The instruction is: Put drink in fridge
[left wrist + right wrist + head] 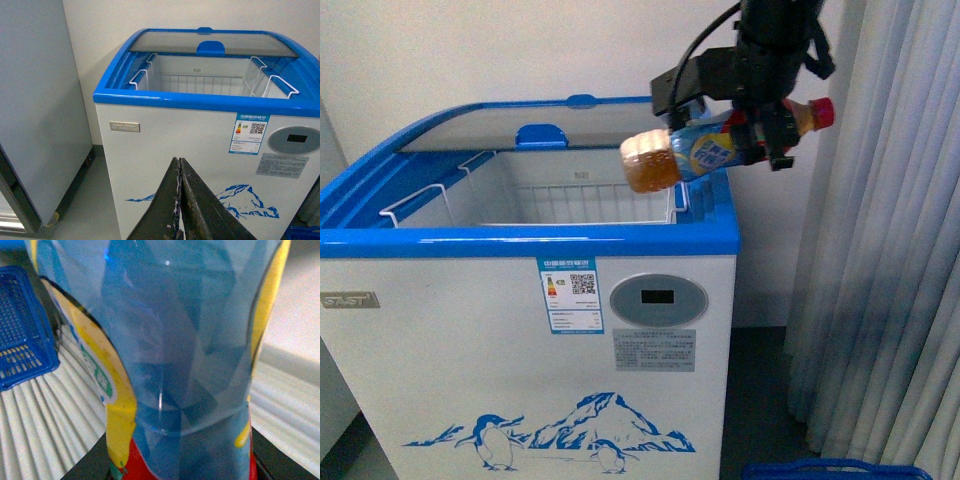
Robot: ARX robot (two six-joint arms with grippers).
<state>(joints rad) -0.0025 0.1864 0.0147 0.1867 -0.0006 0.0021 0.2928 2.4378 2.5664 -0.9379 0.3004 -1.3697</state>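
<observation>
Right end effector (761, 132): clamped on the drink (703, 150), gripping the bottle on its upper part, between the blue label and the red cap. The bottle lies nearly horizontal in the air. Its base points toward the fridge (520, 330) opening and its cap toward the curtain (890, 250).

Drink position: above the right rim of the fridge, clear of the rim and not inside the compartment. In the right wrist view the label fills the frame (175, 340).

Fridge: the glass lid (510, 124) sits at the rear, leaving the front of the compartment open. A white wire basket (575, 205) hangs inside.

Left end effector (180, 165): fingers pressed together, holding nothing, low in front of the fridge. A grey cabinet (35, 100) stands beside the fridge.
</observation>
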